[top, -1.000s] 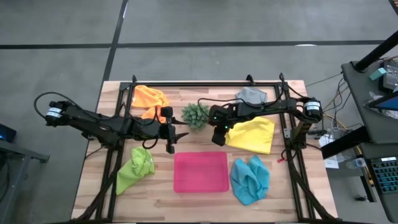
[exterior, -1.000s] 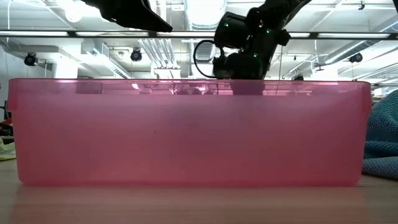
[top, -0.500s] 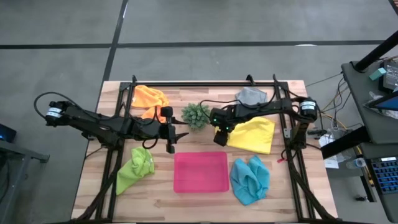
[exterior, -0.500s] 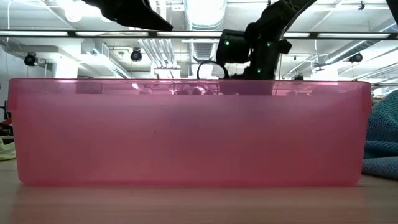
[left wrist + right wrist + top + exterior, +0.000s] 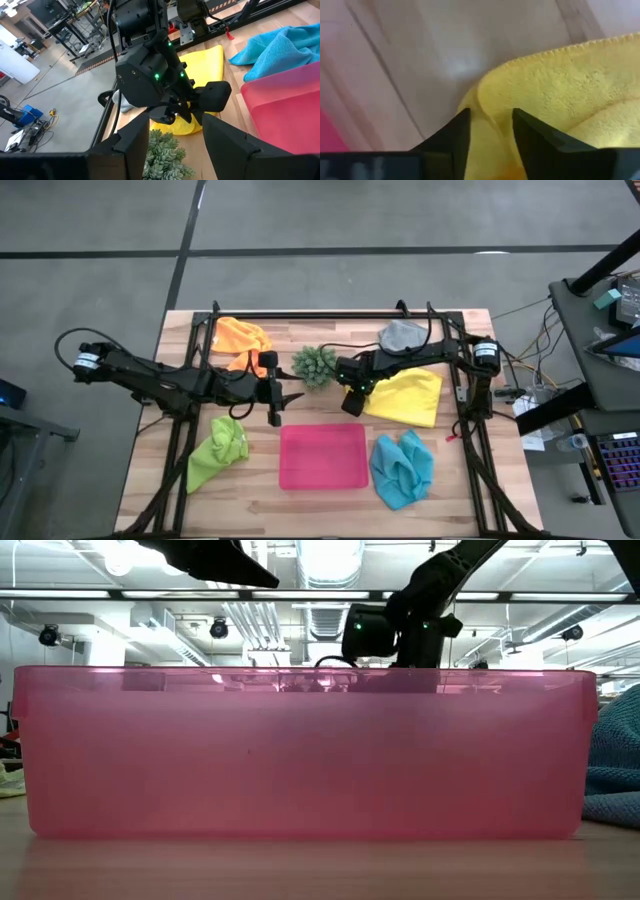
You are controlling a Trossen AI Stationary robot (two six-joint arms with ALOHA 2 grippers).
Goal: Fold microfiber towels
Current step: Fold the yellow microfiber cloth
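- The right claw (image 5: 350,402) is lowered onto the near corner of the yellow towel (image 5: 408,396); in its wrist view its two fingers (image 5: 451,137) are seen slightly apart with a raised fold of yellow cloth between them, but whether the fold is pinched cannot be told.
- The left claw (image 5: 274,393) is held above the counter (image 5: 330,505), well apart from the right claw, with its fingers (image 5: 136,146) spread and nothing between them.
- The green plant (image 5: 314,365) is found between the two claws, just beside the right one.
- The pink tray (image 5: 323,457) is set near both claws.
- The blue towel (image 5: 402,469) is bunched beside the tray.
- The grey towel (image 5: 403,335) lies beyond the right claw.
- The orange towel (image 5: 243,340) and the lime towel (image 5: 216,452) lie on either side of the left arm.
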